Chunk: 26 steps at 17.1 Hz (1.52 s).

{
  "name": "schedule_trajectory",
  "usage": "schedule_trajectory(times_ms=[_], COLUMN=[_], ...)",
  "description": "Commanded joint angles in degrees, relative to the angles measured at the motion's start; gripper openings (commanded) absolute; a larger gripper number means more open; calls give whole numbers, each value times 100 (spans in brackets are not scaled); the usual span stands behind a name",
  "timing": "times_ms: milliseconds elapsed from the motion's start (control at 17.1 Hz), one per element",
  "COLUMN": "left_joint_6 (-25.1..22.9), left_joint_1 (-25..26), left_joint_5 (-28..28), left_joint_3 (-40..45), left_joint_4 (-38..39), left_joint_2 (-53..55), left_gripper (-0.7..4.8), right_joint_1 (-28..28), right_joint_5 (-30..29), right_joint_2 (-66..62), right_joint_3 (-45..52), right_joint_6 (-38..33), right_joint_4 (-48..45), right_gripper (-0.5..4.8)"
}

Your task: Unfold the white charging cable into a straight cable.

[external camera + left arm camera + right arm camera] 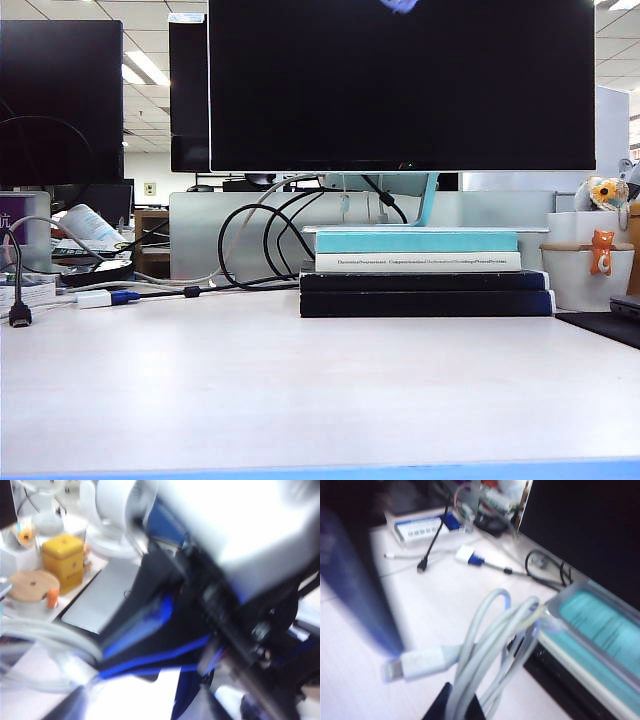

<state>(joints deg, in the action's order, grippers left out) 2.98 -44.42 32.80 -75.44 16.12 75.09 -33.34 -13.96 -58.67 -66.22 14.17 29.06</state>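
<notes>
White charging cable [485,650] still looped, pinched in my right end effector [457,702] above the counter [420,610]. Left end effector is open; whether it is closing I cannot tell (view blurred). Best catch the free plug [417,666], then draw apart slowly.

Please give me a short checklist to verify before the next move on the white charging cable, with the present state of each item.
1. Right end effector shut on the white charging cable: ok.
2. Cable unfolded: not ok, it is looped in several strands.
3. Free connector plug visible: ok, it hangs beside the loops.
4. Left end effector holds the cable: not ok, it is open; whether it is closing I cannot tell, the left wrist view is blurred.
5. Arms visible in the exterior view: not ok, only the desk shows.
</notes>
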Motion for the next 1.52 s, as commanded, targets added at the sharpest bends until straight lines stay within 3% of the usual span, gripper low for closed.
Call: schedule_trajectory(times_ms=[58,526,643,760,1228,1345,1462,1521], left_joint_6=[79,48,48,46,164,249,374,367], left_joint_1=[-7,-7,-7,-7,-4,-7,-7,-7], left_joint_5=[-332,-667,-669,-776,-848,-575,-282,-192], left_joint_3=[-17,-17,-15,-15,-17,-17,-15,-17], left_joint_4=[-98,7,11,2,-461,-651,-715,-632], left_joint_2=[-11,72,107,166,168,269,437,485], left_gripper=[254,196,101,51,48,48,65,265], right_joint_1=[-9,-24,-24,-26,-42,-109,-109,-107], right_joint_5=[35,-125,-157,-282,-664,-667,-688,-527], right_joint_2=[11,13,13,13,11,11,9,9], right_joint_3=[-15,-17,-17,-17,-17,-17,-17,-17], right_joint_6=[4,2,-2,-4,-2,7,44,46], right_joint_4=[9,-151,-149,-144,-66,-79,-70,-63], right_gripper=[-6,-6,-6,-6,-6,-6,-6,-6])
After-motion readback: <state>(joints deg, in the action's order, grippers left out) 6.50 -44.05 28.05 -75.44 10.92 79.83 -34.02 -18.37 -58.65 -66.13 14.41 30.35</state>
